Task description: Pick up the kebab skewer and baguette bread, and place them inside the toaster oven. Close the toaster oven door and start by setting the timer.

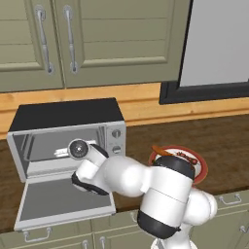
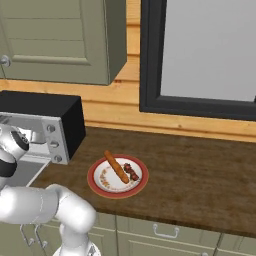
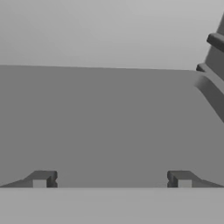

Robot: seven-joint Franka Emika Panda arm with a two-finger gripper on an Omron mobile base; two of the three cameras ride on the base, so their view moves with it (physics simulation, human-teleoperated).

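Note:
The toaster oven stands on the counter at left with its door folded down flat and open. My arm reaches into its mouth. In the hand view my gripper is open with nothing between its fingertips, facing the bare grey oven floor and the rack rails on the right wall. The baguette bread and the kebab skewer lie side by side on a red-rimmed plate to the right of the oven. My elbow hides part of that plate in the left base view.
The three oven knobs sit in a column at the right of the oven front. Upper cabinets hang above, and a dark-framed window is at the right. Brown countertop stretches right of the plate.

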